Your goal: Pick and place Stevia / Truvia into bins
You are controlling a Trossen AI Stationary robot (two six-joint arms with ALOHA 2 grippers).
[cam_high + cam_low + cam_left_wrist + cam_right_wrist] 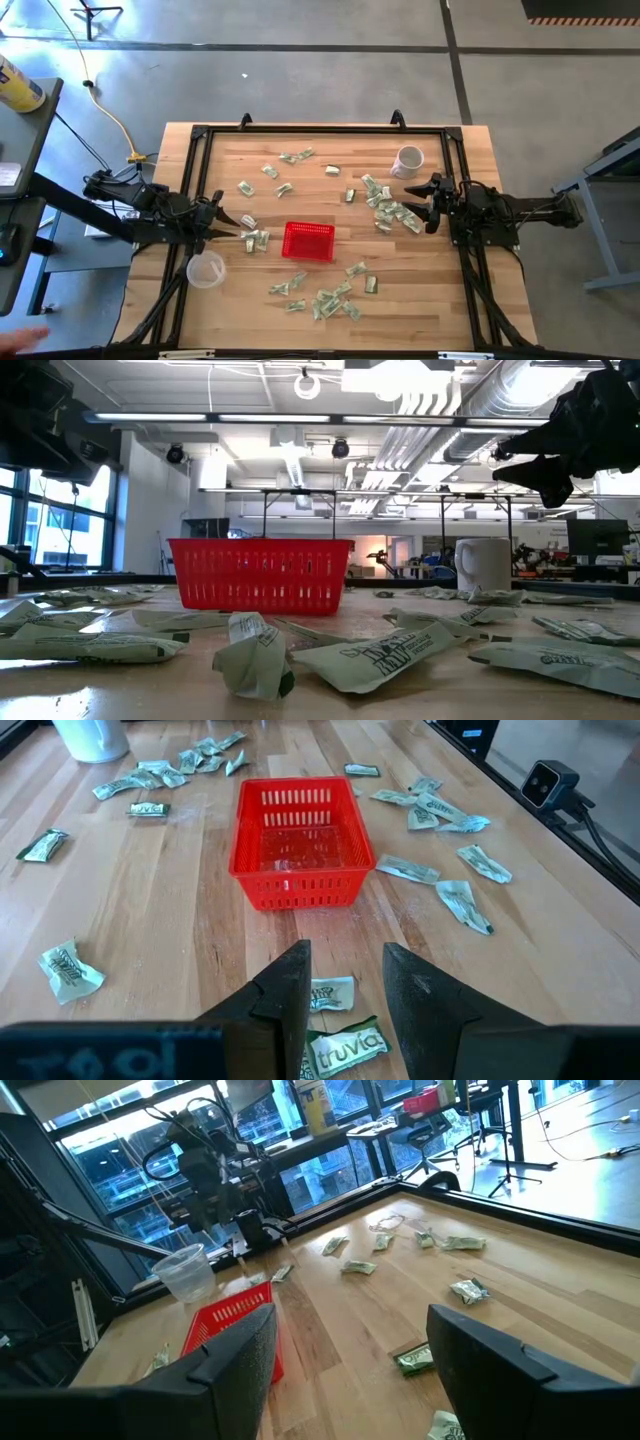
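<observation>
Truvia sachets (345,1048) lie just under the left tool (345,982), whose fingers stand apart, holding nothing. Lower straight, pinch one sachet only, then carry it forward to the red basket (300,840). Right tool (350,1350) waits open; white mug (206,269) sits close by.
</observation>
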